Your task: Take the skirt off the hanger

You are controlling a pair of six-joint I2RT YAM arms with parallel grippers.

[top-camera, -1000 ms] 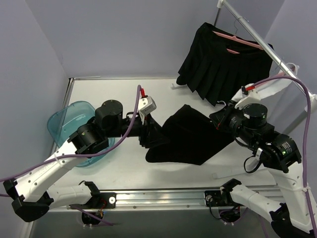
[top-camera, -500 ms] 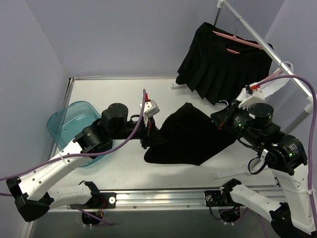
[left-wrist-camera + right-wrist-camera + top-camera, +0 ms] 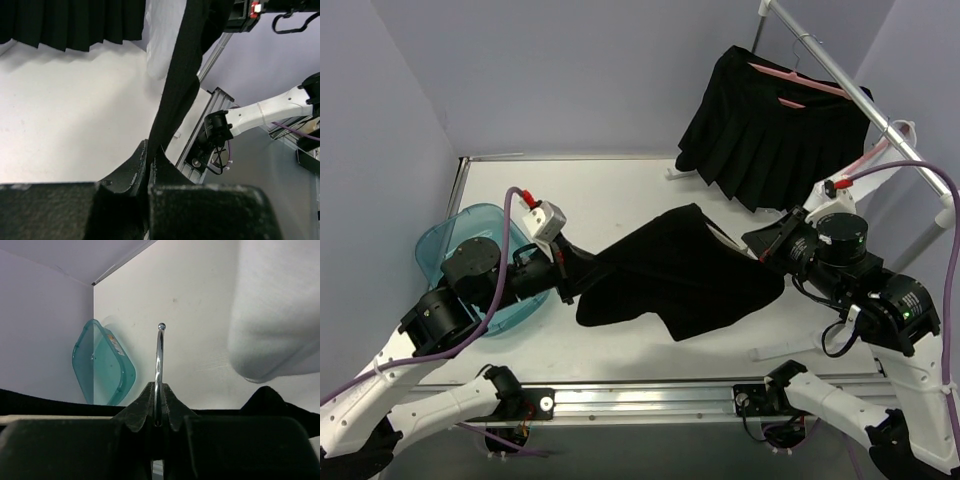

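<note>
A black skirt (image 3: pixel 670 275) is stretched over the table between my two grippers. My left gripper (image 3: pixel 572 283) is shut on its left edge, next to the teal tub. In the left wrist view the fabric (image 3: pixel 175 85) runs up as a taut strip from the shut left gripper (image 3: pixel 150 150). My right gripper (image 3: pixel 767 250) is at the skirt's right end, shut on the hanger's metal hook (image 3: pixel 159 355), which stands up out of the right gripper (image 3: pixel 159 390). The skirt hides most of the rest of the hanger.
A teal tub (image 3: pixel 460 250) sits at the table's left side. A second black pleated skirt (image 3: pixel 770 130) hangs on a pink hanger from the metal rail (image 3: pixel 840 75) at the back right. White cloth (image 3: pixel 880 170) drapes near the rail. A white strip (image 3: pixel 790 350) lies front right.
My left gripper has shut on the skirt's edge and drawn back left toward the tub, pulling the skirt out longer. The right gripper has barely moved.
</note>
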